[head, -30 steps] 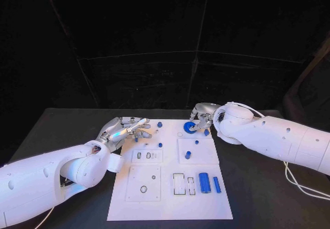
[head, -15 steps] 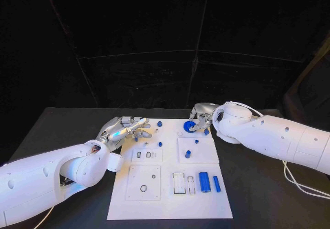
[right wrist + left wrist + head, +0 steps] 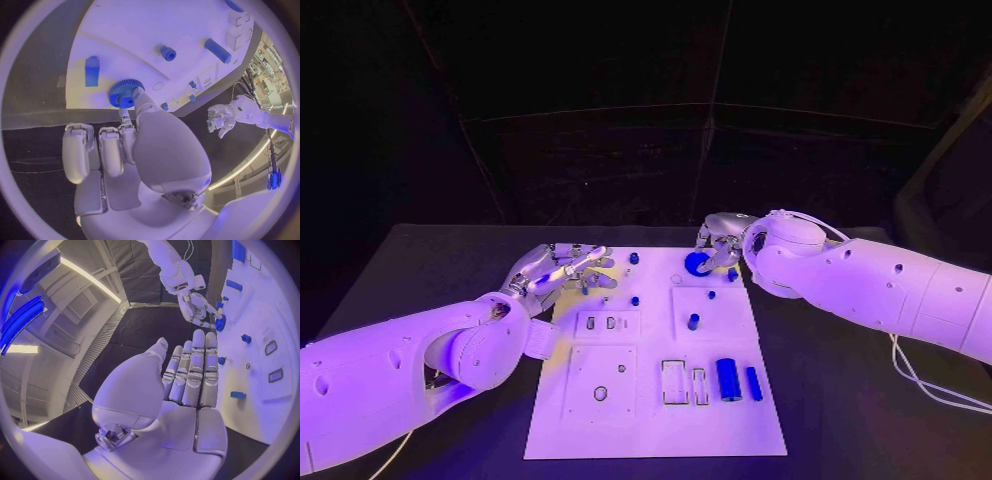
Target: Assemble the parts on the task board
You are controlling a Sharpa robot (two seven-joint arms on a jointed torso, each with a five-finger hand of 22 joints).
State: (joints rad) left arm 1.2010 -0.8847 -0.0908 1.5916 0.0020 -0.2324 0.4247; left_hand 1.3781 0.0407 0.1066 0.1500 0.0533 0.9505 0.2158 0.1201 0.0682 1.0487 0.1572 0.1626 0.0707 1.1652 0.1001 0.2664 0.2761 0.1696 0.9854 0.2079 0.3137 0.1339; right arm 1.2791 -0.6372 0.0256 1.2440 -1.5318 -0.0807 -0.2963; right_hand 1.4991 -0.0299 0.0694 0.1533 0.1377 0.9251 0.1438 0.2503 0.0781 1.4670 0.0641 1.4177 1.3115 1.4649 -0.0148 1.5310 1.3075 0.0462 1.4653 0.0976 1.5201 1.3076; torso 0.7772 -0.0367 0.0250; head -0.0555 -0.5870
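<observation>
While our right hand (image 3: 718, 243) has kept its pinch on the blue gear (image 3: 695, 264) at the task board's (image 3: 646, 430) far edge, barely shifting, our left hand (image 3: 567, 270) hovers open; seating remains undone.

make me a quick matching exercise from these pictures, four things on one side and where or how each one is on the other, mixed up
Things:
1. blue gear
2. left hand
3. large blue cylinder
4. task board

States:
a. lying flat at the board's near right
b. open, fingers apart, over the board's far left
c. pinched by the right hand at the board's far edge
d. white, in the middle of the black table

Pairs: 1-c, 2-b, 3-a, 4-d
</observation>
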